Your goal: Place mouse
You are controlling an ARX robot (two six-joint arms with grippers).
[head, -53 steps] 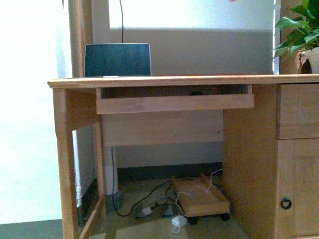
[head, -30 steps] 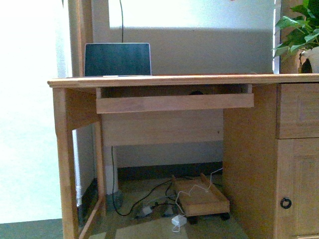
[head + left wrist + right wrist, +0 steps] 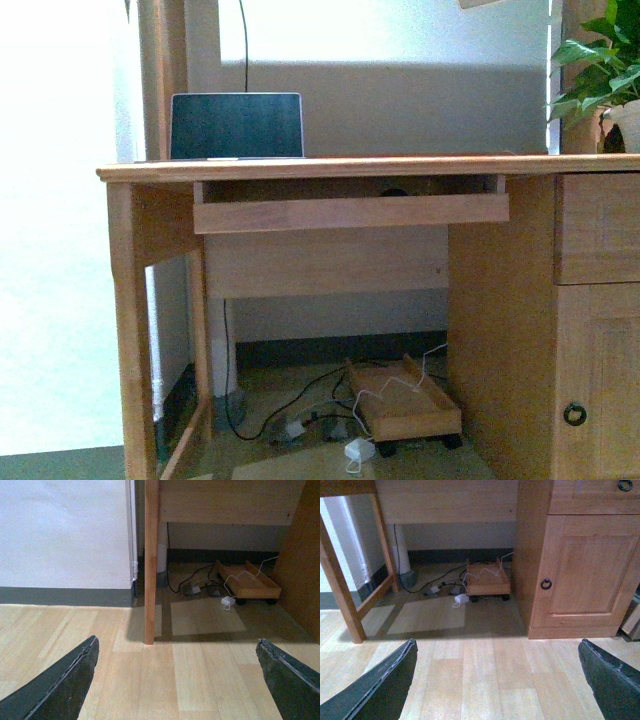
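A small dark rounded shape [image 3: 394, 189] peeks over the front board of the desk's pull-out tray [image 3: 350, 211]. It looks like the mouse and is mostly hidden. Neither arm shows in the front view. My left gripper [image 3: 176, 642] is open and empty, low over the wood floor, facing the desk's left leg [image 3: 151, 565]. My right gripper [image 3: 496, 642] is open and empty, low over the floor, facing the space under the desk and the cabinet door [image 3: 585, 565].
A laptop [image 3: 236, 125] stands open on the wooden desk top [image 3: 350, 166], with a potted plant [image 3: 600, 70] at the right. Under the desk lie cables, a white adapter [image 3: 358, 450] and a small wheeled wooden tray [image 3: 405, 400]. A drawer and cabinet stand at the right.
The front view has shifted a little: the desk and laptop sit slightly lower in the picture. Nothing on the desk has moved.
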